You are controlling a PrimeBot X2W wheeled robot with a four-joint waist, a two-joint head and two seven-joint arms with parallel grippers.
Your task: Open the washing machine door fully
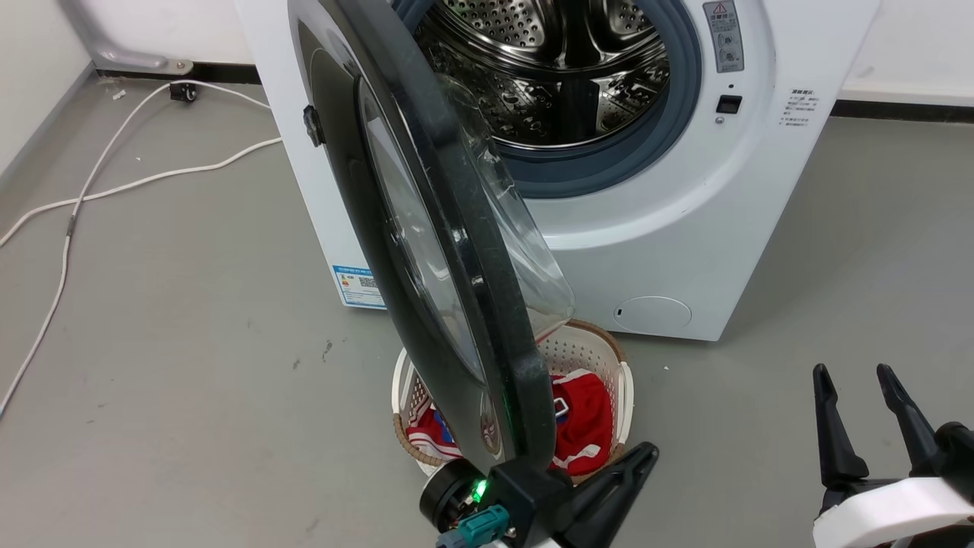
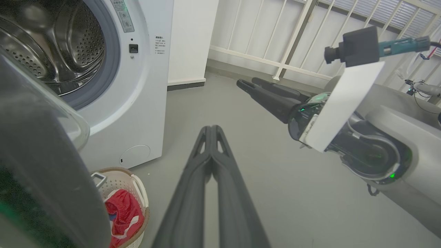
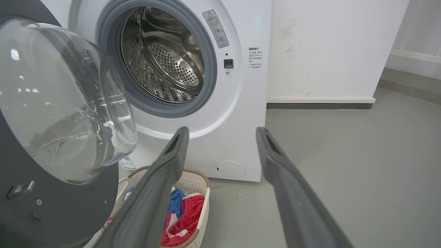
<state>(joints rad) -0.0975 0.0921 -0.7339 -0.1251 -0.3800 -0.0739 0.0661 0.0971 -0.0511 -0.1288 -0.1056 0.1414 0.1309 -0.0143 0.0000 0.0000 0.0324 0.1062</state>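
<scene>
The white washing machine (image 1: 685, 213) (image 2: 144, 86) (image 3: 241, 103) stands ahead with its steel drum exposed. The washing machine door (image 1: 456, 251) (image 2: 41, 165) (image 3: 51, 213) is swung out toward me, edge-on in the head view, its clear glass bowl facing right. My left gripper (image 1: 643, 457) (image 2: 210, 129) is shut on nothing, just right of the door's lower rim, its fingers pointing away from the door. At the lower right my right gripper (image 1: 852, 374) (image 3: 222, 131) (image 2: 248, 82) is open and empty, well clear of the door.
A white laundry basket (image 1: 586, 358) (image 2: 120, 177) (image 3: 196, 179) with red and blue clothes sits on the floor under the door, in front of the machine. White cables (image 1: 76, 205) trail over the grey floor at left. A white railing (image 2: 275, 34) runs behind the right arm.
</scene>
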